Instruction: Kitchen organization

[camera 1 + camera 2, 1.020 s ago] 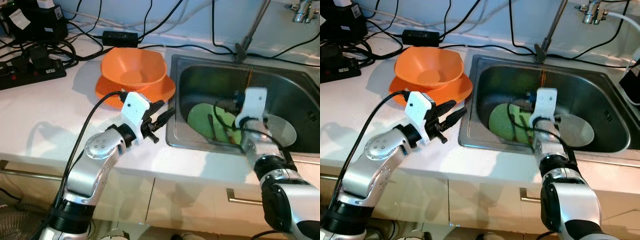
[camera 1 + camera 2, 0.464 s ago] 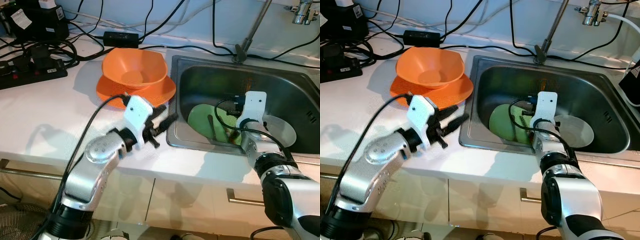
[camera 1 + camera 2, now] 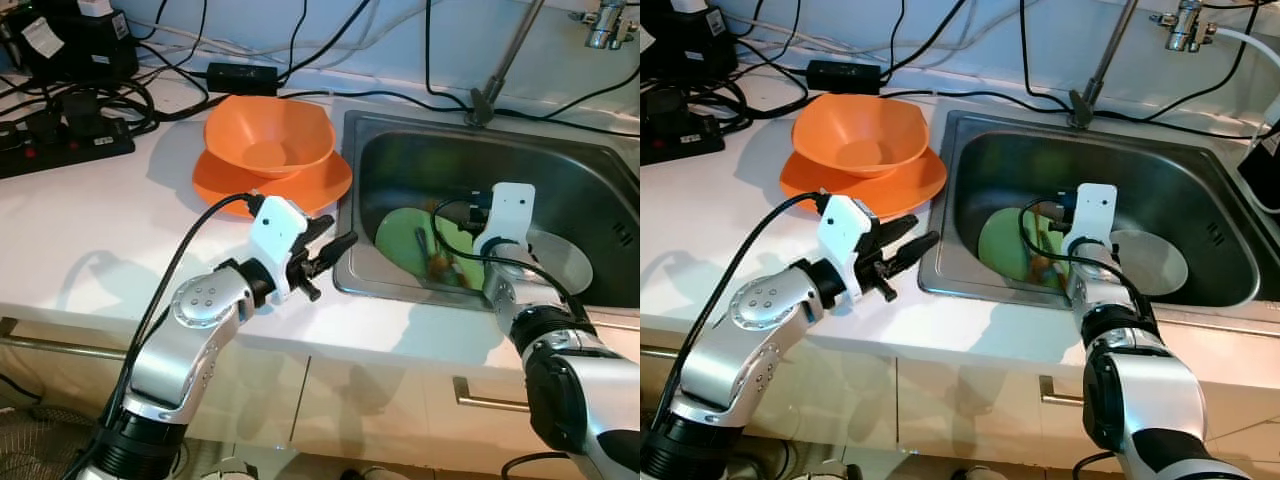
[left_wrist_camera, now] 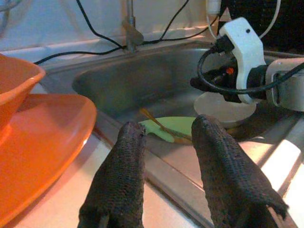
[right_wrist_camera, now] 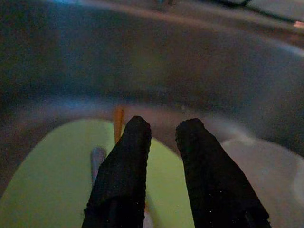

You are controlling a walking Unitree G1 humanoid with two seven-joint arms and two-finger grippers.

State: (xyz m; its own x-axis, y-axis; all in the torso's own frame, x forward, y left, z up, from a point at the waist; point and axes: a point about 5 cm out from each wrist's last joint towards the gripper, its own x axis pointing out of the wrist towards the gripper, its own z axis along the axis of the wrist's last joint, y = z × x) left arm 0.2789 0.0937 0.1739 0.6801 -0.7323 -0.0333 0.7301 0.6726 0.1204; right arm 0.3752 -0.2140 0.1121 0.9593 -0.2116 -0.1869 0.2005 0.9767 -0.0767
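Both jaws stand a little apart and hold nothing. In the big metal sink on the right lies a flat green plate with a white plate beside it. The right gripper hangs just above the green plate. On the counter to the left, an orange bowl sits on an orange plate. The left gripper hovers near the sink's left edge.

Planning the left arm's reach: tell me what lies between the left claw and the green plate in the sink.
In the left wrist view, the sink's steel rim lies between the left claw and the green plate.
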